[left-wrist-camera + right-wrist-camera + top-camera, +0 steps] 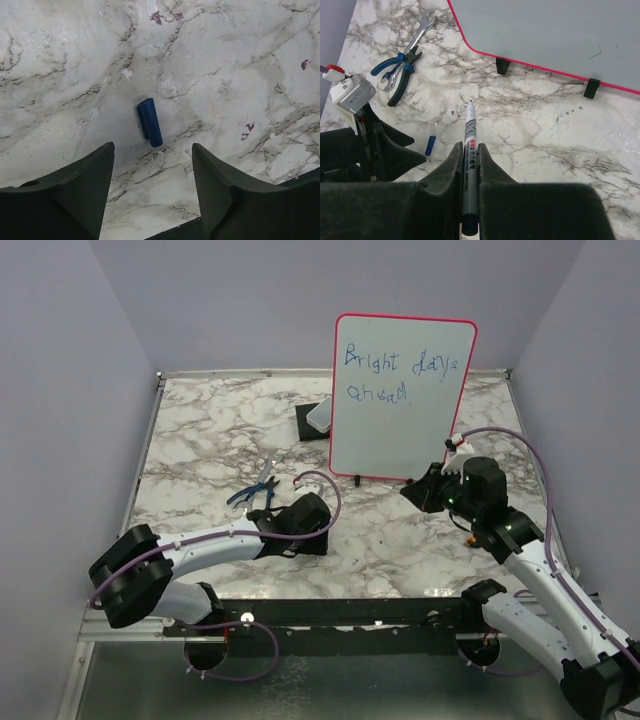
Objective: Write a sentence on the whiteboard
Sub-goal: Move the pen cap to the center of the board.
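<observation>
Right wrist, fingers (447, 172) pinching marker (469, 132), whiteboard (545, 30) beyond

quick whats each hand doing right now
Left hand: open, holding nothing.
Right hand: closed on the marker.

The whiteboard (400, 440) bears the blue sentence (378, 393) "Bright days ahead".

This is a robotics lab test cell, not a home or shop. My left arm (205, 543) and right arm (535, 580) are bolted to a black rail (350, 615) at the near edge of a marble-patterned table (200, 430). Plain pale walls (60, 390) box it in left, right and far. Staged props sit here: whiteboard (400, 430), pliers (402, 82), wrench (423, 31).
</observation>
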`<state>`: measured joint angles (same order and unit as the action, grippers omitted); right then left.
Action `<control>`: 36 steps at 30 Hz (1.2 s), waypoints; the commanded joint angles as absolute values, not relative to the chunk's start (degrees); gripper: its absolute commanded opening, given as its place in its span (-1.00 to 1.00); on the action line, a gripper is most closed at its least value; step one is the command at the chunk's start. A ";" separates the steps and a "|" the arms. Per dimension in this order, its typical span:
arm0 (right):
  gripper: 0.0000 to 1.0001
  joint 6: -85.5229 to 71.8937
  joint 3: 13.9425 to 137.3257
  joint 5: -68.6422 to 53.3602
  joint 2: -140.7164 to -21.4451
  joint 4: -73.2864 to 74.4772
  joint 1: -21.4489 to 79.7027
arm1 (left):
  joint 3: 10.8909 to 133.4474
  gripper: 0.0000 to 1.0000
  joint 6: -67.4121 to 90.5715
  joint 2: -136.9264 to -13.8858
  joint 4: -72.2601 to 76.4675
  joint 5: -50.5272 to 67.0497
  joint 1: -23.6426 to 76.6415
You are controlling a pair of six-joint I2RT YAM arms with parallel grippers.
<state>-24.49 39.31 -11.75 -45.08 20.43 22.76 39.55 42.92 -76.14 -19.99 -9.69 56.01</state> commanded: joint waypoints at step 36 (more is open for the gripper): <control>-0.99 -23.74 37.41 -6.20 -40.28 19.42 22.74 | 40.02 0.27 37.66 -78.22 0.96 -2.56 56.41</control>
